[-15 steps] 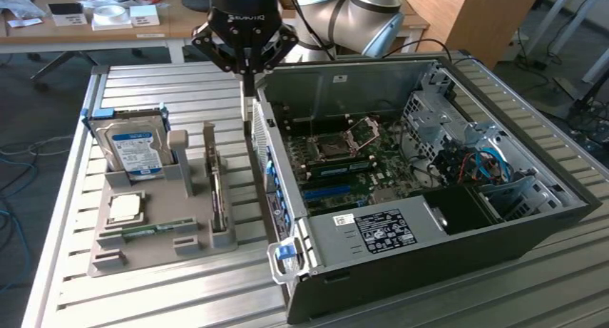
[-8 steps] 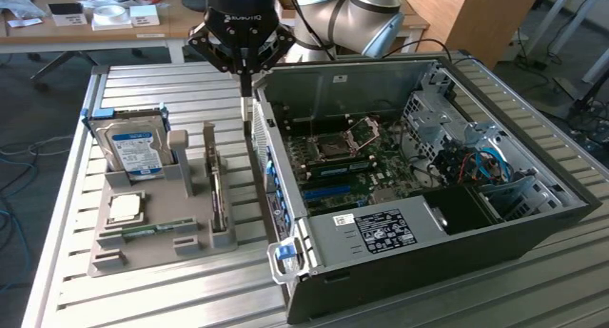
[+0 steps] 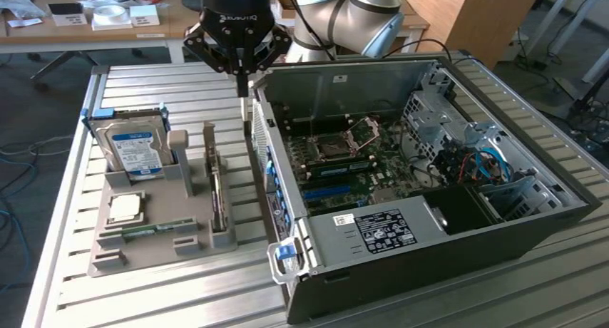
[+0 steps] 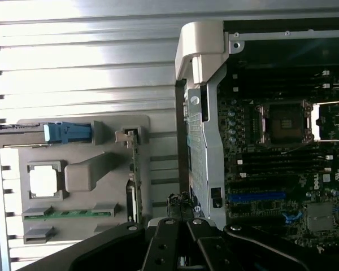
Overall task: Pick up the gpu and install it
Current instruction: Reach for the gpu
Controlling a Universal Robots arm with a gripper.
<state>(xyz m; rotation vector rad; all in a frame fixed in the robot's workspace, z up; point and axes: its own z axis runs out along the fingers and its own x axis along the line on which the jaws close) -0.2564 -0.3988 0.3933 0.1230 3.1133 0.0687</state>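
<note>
Black gripper [image 3: 244,89], fingers together and empty, hangs over case [image 3: 333,85] edge; gpu [image 3: 218,196] stands edge-up below, beside it: part fingers, align along card.

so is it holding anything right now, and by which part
nothing, it seems: the pincer is shut with nothing between its tips, above the case wall; the gpu stands on edge in the grey holder

The black metal gripper [image 4: 182,226], its fingers closed together, hangs over the gap between a grey plastic parts holder [image 4: 79,127] and an open grey computer case [image 4: 199,141]. The thin dark gpu [image 4: 133,169] stands on its edge in the holder, near a small green memory stick [image 4: 68,213].
</note>
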